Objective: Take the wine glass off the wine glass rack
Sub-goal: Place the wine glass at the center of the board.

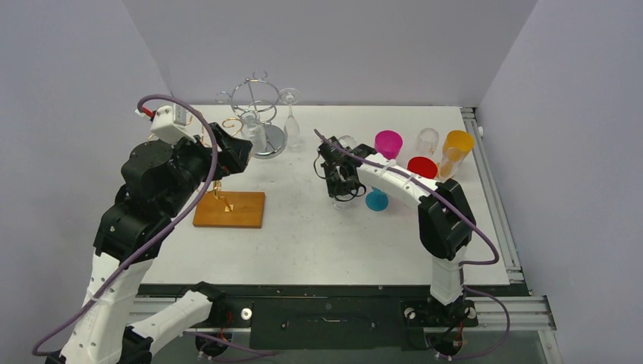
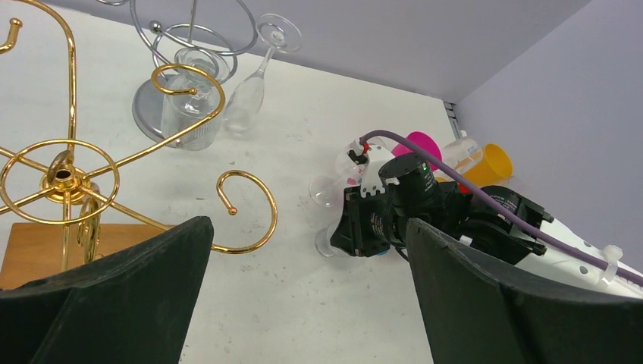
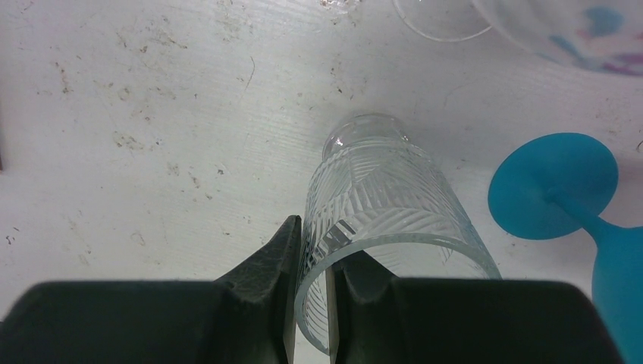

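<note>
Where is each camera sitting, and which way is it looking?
Top camera: above and behind the robot, looking down on the table; both arms show.
Left wrist camera: on the left arm, looking across the table past its open left hand at the gold rack and the right arm.
Right wrist camera: on the right arm, looking down; its right hand pinches a clear glass by the rim, beside a blue glass.
Shared: top and left wrist both show the gold rack; top and right wrist, the blue glass.
</note>
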Robot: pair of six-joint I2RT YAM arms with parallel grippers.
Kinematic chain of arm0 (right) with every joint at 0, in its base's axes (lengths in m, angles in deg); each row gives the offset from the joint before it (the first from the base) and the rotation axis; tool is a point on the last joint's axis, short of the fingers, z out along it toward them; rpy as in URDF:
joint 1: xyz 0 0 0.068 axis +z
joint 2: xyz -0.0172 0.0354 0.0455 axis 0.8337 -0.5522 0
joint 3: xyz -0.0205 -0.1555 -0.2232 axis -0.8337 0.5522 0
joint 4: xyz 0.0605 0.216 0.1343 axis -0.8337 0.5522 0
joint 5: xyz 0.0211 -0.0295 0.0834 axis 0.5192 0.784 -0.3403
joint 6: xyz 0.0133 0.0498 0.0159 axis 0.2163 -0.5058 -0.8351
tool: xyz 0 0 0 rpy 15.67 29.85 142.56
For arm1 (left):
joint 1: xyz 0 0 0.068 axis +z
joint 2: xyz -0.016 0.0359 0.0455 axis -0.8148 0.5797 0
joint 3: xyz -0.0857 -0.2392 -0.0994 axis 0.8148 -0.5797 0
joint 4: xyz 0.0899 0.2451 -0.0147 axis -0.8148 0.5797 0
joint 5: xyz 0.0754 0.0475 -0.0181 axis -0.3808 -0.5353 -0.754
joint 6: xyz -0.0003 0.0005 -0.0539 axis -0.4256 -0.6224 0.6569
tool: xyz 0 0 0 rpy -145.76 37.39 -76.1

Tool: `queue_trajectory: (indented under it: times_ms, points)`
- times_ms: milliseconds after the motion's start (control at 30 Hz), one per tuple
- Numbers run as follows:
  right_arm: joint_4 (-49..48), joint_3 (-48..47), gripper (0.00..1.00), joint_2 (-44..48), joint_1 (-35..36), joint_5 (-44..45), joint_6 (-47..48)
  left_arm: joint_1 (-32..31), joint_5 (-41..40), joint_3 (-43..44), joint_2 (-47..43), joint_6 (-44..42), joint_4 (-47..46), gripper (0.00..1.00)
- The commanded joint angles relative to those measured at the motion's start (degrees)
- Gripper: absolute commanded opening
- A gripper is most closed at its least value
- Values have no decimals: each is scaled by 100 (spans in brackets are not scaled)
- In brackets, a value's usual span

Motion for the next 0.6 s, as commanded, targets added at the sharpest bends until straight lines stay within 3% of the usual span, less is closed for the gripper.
queue_trajectory:
  times_ms: [0,333,567]
  points:
    - [-190,-275,11,24,-8,117,121,27,7,367,136,-60,-100,96]
    - [-18,-421,36,216,6,305,157,27,37,515,418,-50,-257,96]
    - [89,-572,43,546,10,318,125,34,-103,846,694,-104,-294,96]
